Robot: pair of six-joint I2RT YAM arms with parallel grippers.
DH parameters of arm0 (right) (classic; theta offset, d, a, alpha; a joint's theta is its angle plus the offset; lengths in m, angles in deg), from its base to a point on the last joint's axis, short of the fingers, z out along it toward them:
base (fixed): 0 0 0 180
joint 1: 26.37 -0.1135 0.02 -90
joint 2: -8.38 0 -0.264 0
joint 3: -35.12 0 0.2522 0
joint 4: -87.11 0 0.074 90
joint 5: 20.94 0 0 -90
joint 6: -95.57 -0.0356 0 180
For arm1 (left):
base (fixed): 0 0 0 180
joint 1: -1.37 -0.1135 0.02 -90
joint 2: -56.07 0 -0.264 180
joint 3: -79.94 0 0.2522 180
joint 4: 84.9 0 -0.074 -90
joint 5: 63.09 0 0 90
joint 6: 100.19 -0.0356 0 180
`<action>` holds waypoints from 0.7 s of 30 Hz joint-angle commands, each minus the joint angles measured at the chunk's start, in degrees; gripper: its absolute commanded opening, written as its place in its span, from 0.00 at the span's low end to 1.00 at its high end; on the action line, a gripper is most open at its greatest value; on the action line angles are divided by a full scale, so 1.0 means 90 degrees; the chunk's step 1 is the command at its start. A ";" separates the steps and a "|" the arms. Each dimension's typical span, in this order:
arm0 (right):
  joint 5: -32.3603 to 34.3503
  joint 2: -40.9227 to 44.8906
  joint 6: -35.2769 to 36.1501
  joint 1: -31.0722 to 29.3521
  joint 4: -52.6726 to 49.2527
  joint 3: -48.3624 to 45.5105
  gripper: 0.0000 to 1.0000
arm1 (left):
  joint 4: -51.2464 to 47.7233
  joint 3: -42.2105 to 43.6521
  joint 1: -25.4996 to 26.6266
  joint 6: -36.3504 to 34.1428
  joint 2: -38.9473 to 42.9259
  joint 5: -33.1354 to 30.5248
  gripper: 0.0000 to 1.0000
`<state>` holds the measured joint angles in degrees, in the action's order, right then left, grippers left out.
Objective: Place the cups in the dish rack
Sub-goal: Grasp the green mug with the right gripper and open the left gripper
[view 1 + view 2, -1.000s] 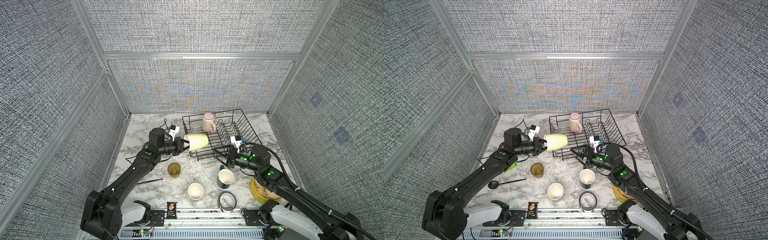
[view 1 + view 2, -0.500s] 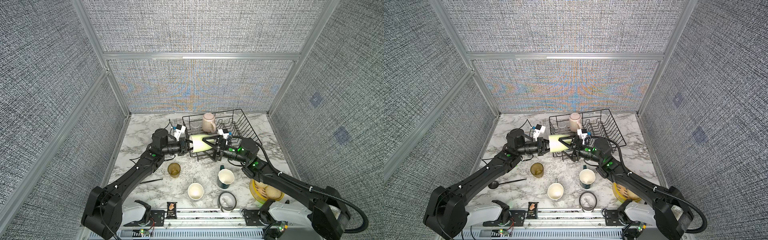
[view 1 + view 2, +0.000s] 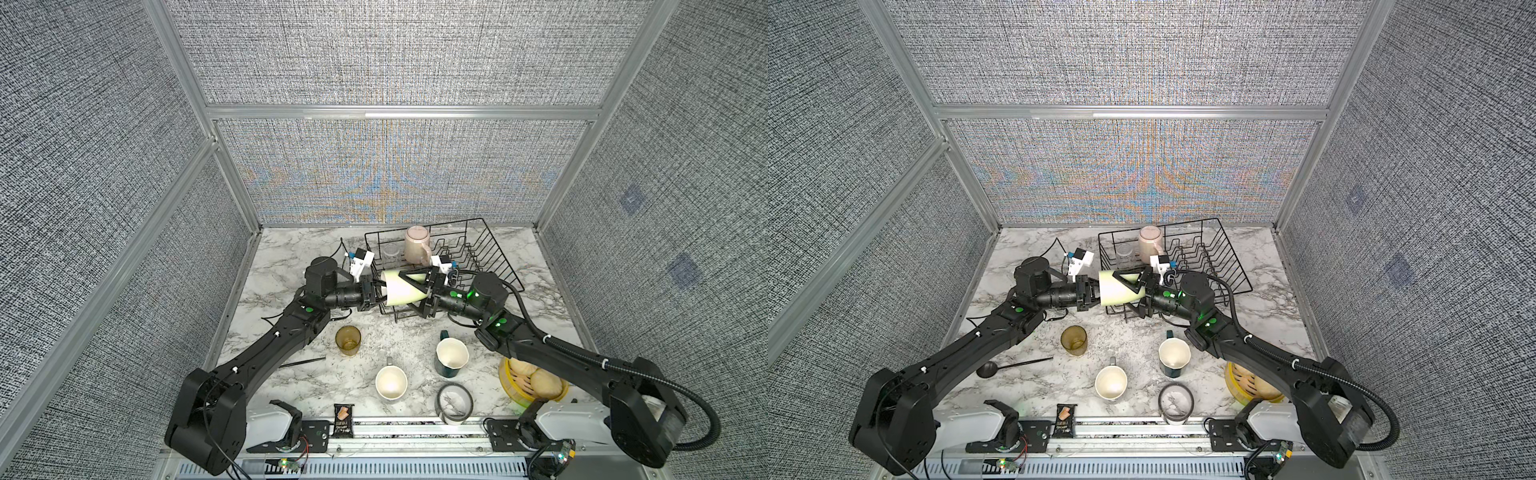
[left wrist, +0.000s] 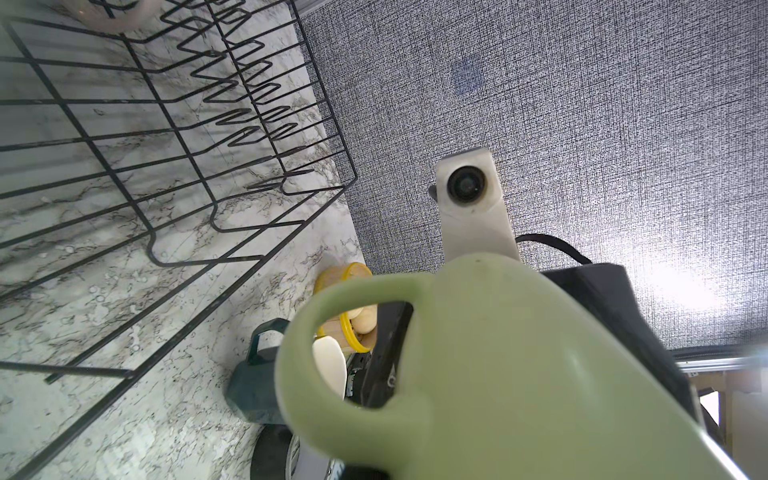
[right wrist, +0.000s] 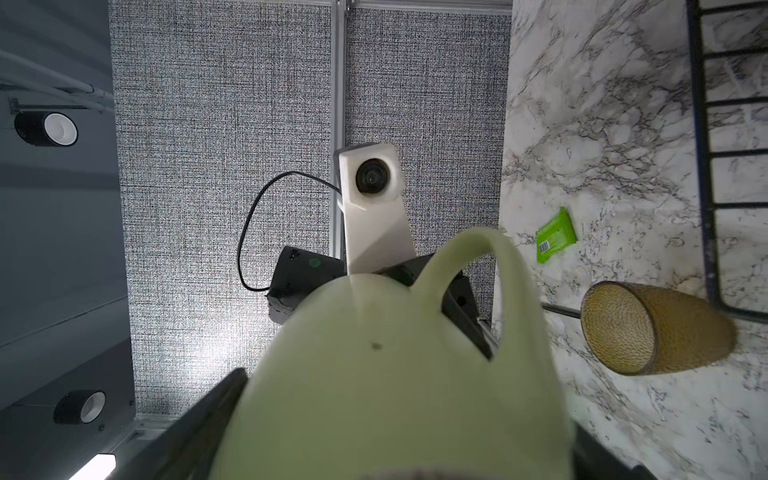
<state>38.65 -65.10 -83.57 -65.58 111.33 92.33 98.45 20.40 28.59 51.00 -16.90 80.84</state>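
Note:
A pale green mug (image 3: 401,286) (image 5: 395,374) hangs on its side above the dish rack's near left corner. My left gripper (image 3: 376,293) is shut on its rim. From the opposite side my right gripper (image 3: 405,293) stands open, one finger over the mug's base end and one under it; whether they touch is unclear. The dish rack (image 3: 494,253), black wire, holds an upturned pink mug (image 3: 415,245) and a small clear glass (image 3: 390,253). On the marble stand an amber tumbler (image 3: 348,340), a grey mug (image 3: 391,383) and a dark teal mug (image 3: 451,357).
A grey tape ring (image 3: 454,403) and a yellow basket of buns (image 3: 532,382) sit at the front right, under the right arm. A black spoon (image 3: 1013,368) lies at the front left. A snack packet (image 3: 343,415) rests by the front rail, and a green packet (image 5: 556,235) near the tumbler.
My right gripper swung left from beside the dark teal mug and now straddles the pale green mug. The left gripper carried the mug slightly right, towards the rack.

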 commanded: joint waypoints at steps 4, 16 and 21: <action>-0.0053 -0.0040 -0.0014 -0.0024 0.0743 -0.0039 0.82 | 0.0235 -0.0150 0.0005 -0.0192 -0.0091 0.0135 0.00; 0.0077 -0.0107 0.0079 0.0009 0.0997 -0.0144 0.72 | -0.0308 -0.0370 0.0000 -0.0445 -0.0261 0.0043 0.30; 0.0127 -0.0079 0.0332 0.0114 0.0785 -0.0144 0.72 | -0.0732 -0.0439 -0.0022 -0.0668 -0.0236 -0.0031 0.45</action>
<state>39.94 -66.28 -82.80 -64.96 115.48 90.90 94.36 17.01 28.57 47.11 -19.22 80.38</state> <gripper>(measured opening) 0.769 0.428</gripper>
